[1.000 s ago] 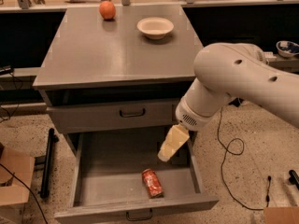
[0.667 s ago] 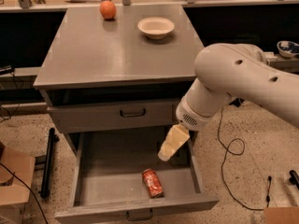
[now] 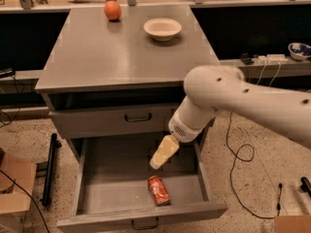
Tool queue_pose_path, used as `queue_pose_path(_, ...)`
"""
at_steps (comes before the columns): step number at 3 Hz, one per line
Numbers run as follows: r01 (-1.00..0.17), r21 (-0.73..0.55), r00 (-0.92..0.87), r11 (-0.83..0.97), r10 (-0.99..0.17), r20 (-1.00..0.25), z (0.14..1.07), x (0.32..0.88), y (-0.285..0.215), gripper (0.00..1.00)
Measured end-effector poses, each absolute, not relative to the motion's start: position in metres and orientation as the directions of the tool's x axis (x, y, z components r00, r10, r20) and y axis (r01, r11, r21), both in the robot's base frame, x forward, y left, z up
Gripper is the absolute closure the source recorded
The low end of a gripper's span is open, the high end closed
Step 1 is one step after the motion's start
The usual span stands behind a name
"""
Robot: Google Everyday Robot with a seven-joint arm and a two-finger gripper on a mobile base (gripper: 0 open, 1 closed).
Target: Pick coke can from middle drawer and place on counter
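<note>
The coke can (image 3: pixel 158 190) lies on its side on the floor of the open middle drawer (image 3: pixel 85 177), close to the drawer's front panel and right of centre. My gripper (image 3: pixel 155 164), a pale yellowish piece at the end of the white arm, hangs inside the drawer opening, just above and slightly behind the can, apart from it. The counter (image 3: pixel 116 52) is the broad grey top of the cabinet above.
An orange (image 3: pixel 112 10) and a pale bowl (image 3: pixel 163 28) sit at the back of the counter. A shut drawer front with a dark handle (image 3: pixel 138 117) is above the open drawer. Cables (image 3: pixel 238 154) lie on the floor at the right, and a cardboard box (image 3: pixel 14 188) stands at the left.
My gripper has moved left and a little lower inside the drawer, closer to the can. The can has not moved.
</note>
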State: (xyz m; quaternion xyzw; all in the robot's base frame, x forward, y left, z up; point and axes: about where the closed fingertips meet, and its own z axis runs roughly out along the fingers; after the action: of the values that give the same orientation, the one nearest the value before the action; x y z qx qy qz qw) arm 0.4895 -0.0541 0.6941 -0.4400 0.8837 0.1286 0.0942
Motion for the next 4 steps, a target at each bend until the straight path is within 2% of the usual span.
queue_pose_path(2, -0.685, 0.316, -0.724, 0.656, -0.662, -0.195, 0.549, 0.513, -0.005, 0.00)
queue_pose_path(4, -0.560, 0.422, -0.804, 0.713, -0.590, -0.070, 0.439, 0.495, 0.014, 0.00)
